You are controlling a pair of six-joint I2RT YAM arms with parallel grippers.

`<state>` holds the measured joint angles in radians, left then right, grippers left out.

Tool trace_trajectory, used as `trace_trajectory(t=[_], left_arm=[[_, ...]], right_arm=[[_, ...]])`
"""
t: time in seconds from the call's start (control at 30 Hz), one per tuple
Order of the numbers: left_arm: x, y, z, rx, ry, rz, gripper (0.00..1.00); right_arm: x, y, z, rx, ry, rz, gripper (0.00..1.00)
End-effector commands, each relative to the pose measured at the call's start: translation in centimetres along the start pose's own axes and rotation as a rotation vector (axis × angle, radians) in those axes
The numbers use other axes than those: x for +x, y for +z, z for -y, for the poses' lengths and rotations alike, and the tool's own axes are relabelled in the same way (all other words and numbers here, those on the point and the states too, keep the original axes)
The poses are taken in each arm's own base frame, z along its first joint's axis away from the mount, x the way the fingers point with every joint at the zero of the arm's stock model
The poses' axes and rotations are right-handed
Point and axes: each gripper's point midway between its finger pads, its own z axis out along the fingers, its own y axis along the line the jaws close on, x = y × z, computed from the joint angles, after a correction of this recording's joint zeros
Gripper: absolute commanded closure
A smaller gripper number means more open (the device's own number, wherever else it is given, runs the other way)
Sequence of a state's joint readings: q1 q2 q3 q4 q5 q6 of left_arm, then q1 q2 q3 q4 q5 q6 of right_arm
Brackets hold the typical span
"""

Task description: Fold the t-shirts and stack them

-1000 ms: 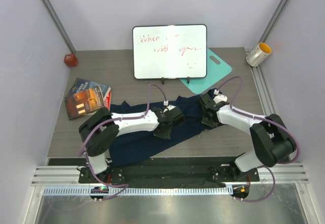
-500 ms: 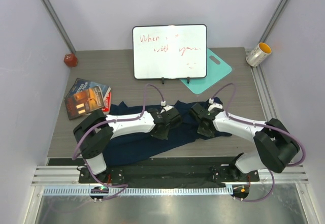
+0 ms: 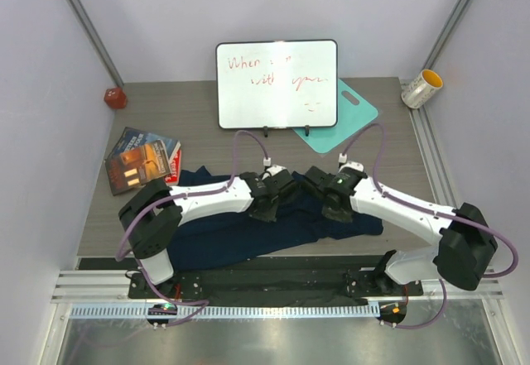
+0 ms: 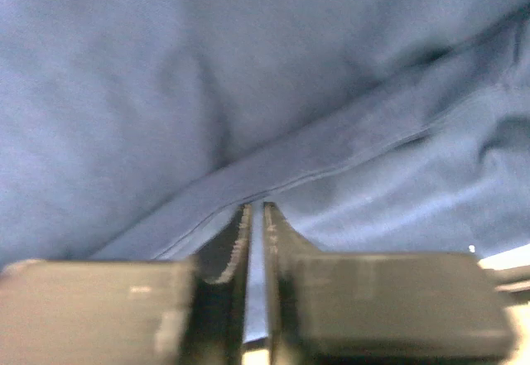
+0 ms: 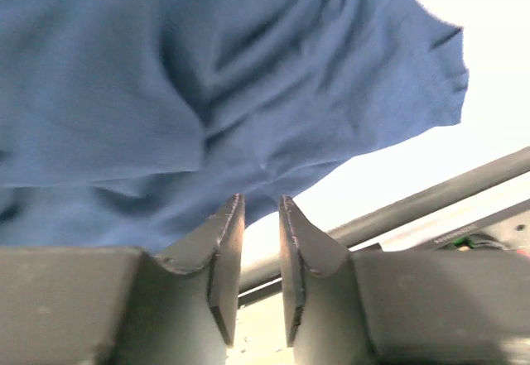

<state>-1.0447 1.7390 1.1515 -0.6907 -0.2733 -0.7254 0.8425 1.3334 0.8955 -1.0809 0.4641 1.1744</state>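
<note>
Findings: t-shirt cloth lies crumpled and unfolded on the near part of the tabletop (image 3: 166, 121), under and between your two arms; you cannot tell how many shirts there are, one or more. Left tool (image 4: 255, 209) sits low over the cloth at a hem, its fingers a bare slit apart; you cannot tell whether it pinches the fabric. Right tool (image 5: 260, 201) has its fingers apart, tips at the cloth's edge, light showing through the gap.
</note>
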Motion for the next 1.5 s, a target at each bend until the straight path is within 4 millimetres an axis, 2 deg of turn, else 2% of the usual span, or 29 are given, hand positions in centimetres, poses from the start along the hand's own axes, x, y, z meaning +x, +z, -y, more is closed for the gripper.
trace_trajectory(t=[0.0,0.03,0.07,0.13,0.17,0.2,0.23,0.33,0.37,0.4,0.43,0.47,0.57,0.9,1.03,1.2,1.33,1.47], left_arm=[[-2.4,-1.9,-1.0,-0.028,-0.061,0.083,0.84],[-2.7,-2.2,-1.3,-0.033,-0.085,0.095,0.82],[-2.9,-2.9,-1.7,-0.031,-0.107,0.108,0.81],[-3.1,-3.3,-2.9,-0.056,-0.161,0.124,0.79],[-3.4,-4.2,-3.4,-0.054,-0.187,0.145,0.75],[-3.1,-4.3,-4.1,-0.069,-0.200,0.149,0.75],[-3.3,-4.6,-5.0,-0.082,-0.229,0.164,0.74],[-2.9,-6.2,-7.4,-0.127,-0.294,0.196,0.70],[-2.8,-7.0,-8.0,-0.122,-0.309,0.214,0.70],[-2.6,-7.2,-8.6,-0.130,-0.321,0.218,0.70],[-2.4,-7.4,-9.2,-0.144,-0.328,0.224,0.70],[-1.9,-7.5,-9.7,-0.149,-0.340,0.225,0.70],[-1.6,-8.2,-10.7,-0.138,-0.381,0.256,0.69],[-0.6,-7.5,-11.4,-0.163,-0.388,0.230,0.68],[-0.3,-7.3,-11.6,-0.166,-0.390,0.227,0.68],[-0.2,-7.2,-11.6,-0.172,-0.385,0.221,0.68],[0.2,-7.0,-11.8,-0.182,-0.379,0.209,0.68],[0.2,-7.0,-11.8,-0.179,-0.379,0.212,0.68]], right_arm=[[-6.3,-4.3,-0.7,-0.029,-0.023,0.213,0.68],[-7.1,-4.8,-1.0,-0.036,-0.034,0.240,0.64],[-8.8,-5.8,-1.6,-0.048,-0.034,0.292,0.55],[-10.4,-6.3,-2.7,-0.055,-0.112,0.338,0.53],[-11.1,-6.8,-3.3,-0.067,-0.129,0.356,0.44],[-11.6,-6.6,-3.5,-0.062,-0.141,0.368,0.40],[-12.1,-6.4,-4.2,-0.077,-0.164,0.377,0.40],[-12.3,-5.4,-4.7,-0.135,-0.131,0.325,0.39],[-11.2,-4.3,-4.5,-0.151,-0.132,0.270,0.39],[-11.2,-3.8,-4.7,-0.175,-0.111,0.257,0.39],[-11.4,-3.2,-4.0,-0.182,-0.079,0.241,0.39],[-10.5,-2.1,-3.3,-0.169,-0.092,0.217,0.39],[-10.0,-0.6,-2.4,-0.146,-0.081,0.201,0.38],[-8.1,2.2,-5.0,-0.203,-0.094,0.115,0.36],[-7.6,3.5,-5.0,-0.163,-0.114,0.099,0.36],[-9.4,4.7,-3.8,-0.073,-0.088,0.146,0.35],[-9.9,5.1,-3.8,-0.081,-0.062,0.124,0.35],[-11.0,5.3,-2.8,-0.052,-0.027,0.137,0.35]])
